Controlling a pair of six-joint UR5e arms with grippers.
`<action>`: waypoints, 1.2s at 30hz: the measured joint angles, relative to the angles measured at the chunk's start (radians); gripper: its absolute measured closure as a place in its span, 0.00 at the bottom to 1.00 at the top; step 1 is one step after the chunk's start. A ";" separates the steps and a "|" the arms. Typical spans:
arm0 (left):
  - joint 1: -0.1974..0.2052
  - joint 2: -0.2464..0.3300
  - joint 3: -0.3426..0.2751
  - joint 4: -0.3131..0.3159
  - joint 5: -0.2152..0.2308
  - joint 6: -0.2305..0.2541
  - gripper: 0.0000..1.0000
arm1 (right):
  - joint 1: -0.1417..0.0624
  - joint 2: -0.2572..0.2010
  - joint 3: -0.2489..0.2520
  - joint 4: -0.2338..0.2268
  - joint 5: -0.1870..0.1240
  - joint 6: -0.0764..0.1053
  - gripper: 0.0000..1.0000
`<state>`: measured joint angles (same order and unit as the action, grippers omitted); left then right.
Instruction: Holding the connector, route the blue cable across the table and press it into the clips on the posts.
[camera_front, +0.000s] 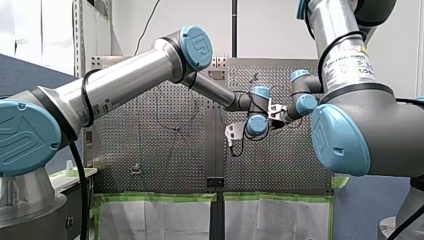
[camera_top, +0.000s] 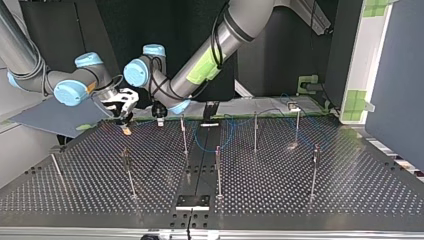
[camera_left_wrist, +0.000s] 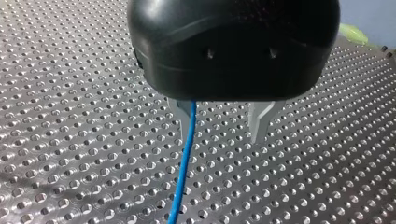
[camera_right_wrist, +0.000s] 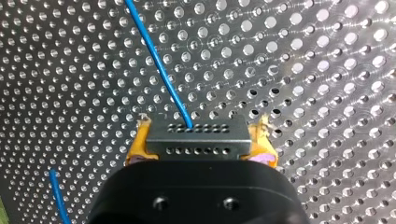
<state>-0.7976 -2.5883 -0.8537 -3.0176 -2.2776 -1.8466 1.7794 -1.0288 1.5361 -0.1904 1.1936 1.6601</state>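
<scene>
**Connector (camera_right_wrist: 197, 133) held over the table (camera_top: 350, 185)**

My right gripper (camera_right_wrist: 198, 142) clamped the connector between yellow pads. The blue cable (camera_right_wrist: 156, 60) ran ahead from it. My left gripper (camera_left_wrist: 223, 126) stood open, cable beside one finger (camera_left_wrist: 179, 112). The posts (camera_top: 218, 170) stood nearer the top view's camera, apart from both grippers.

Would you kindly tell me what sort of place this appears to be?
Probably a robotics lab test cell: a perforated metal table with thin upright posts, my left arm and my right arm reaching over it.
</scene>
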 joint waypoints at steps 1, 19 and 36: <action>0.001 0.000 0.000 0.001 0.002 0.000 0.41 | 0.000 0.000 0.000 0.000 0.000 0.000 1.00; 0.007 0.001 0.010 0.004 0.002 0.003 0.98 | 0.001 -0.004 -0.011 0.028 0.000 -0.005 1.00; -0.018 0.095 0.017 -0.101 -0.075 -0.033 0.98 | -0.006 -0.106 -0.055 0.111 -0.010 0.026 1.00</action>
<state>-0.8155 -2.4936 -0.8366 -3.1190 -2.3521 -1.8796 1.7736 -1.1352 1.4808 -0.0798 1.1838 1.6864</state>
